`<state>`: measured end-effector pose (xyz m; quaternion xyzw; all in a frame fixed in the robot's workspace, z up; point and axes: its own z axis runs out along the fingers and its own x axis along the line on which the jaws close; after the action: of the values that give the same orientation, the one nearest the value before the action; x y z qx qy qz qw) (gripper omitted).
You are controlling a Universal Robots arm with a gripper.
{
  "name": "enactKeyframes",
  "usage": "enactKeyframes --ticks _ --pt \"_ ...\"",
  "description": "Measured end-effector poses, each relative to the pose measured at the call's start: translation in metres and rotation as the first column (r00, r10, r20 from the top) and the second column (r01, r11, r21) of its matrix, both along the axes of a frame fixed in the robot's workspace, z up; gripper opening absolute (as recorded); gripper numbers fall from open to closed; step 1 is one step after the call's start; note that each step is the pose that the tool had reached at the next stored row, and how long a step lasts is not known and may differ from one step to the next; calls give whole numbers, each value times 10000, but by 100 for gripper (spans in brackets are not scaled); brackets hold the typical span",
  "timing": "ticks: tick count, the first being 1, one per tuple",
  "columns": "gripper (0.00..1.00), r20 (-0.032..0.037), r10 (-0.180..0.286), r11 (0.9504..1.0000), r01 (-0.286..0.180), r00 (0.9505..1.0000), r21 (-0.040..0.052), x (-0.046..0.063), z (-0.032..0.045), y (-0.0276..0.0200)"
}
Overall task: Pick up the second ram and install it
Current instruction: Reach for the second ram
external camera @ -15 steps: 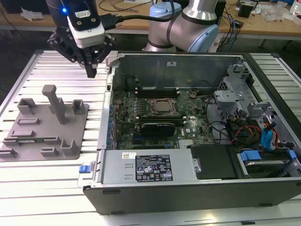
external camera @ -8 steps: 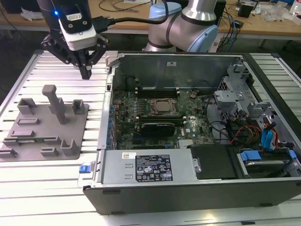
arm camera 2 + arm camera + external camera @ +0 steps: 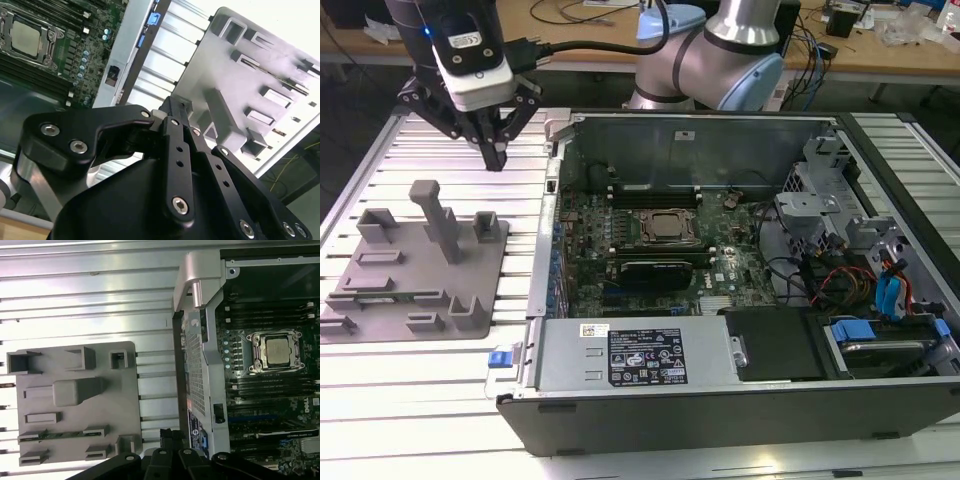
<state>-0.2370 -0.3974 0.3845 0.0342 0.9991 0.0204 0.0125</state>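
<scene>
One gripper (image 3: 495, 158): jaws clenched together, nothing between them. Hovers over slatted table (image 3: 420, 415), beside corner of one open computer case (image 3: 560, 350), above far edge of one grey tray (image 3: 420, 275). One ram stick (image 3: 62, 435) on edge in tray slot, apart from gripper. Inside case: one processor (image 3: 667, 227), one black card (image 3: 665, 268).

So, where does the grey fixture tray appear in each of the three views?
Exterior view: the grey fixture tray lies on the slatted table at the exterior view's left, beside the open computer case.
Second wrist view: the tray lies beyond the gripper, outside the case wall.
First wrist view: the tray lies flat beside the case wall.
Shared landmark: the CPU socket.
</scene>
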Motion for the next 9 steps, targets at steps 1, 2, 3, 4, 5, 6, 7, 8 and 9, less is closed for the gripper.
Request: enactKeyframes --ticks 1,2,3,4,5,6,7,8,9 --pt "8 0 10 10000 -10 10000 0 -17 -4 -2" --pt "8 0 16 10000 -16 10000 0 -29 -7 -3" --pt "8 0 22 10000 -22 10000 0 -40 -10 -4" --pt "8 0 34 10000 -34 10000 0 -58 -14 -6" --pt "8 -1 39 10000 -39 10000 -1 -66 -16 -7" --pt "8 0 44 10000 -44 10000 0 -75 -18 -8" --pt "8 0 52 10000 -52 10000 0 -89 -21 -10" --pt "8 0 58 10000 -58 10000 0 -97 -23 -12" --pt "8 0 63 10000 -63 10000 0 -106 -25 -14"
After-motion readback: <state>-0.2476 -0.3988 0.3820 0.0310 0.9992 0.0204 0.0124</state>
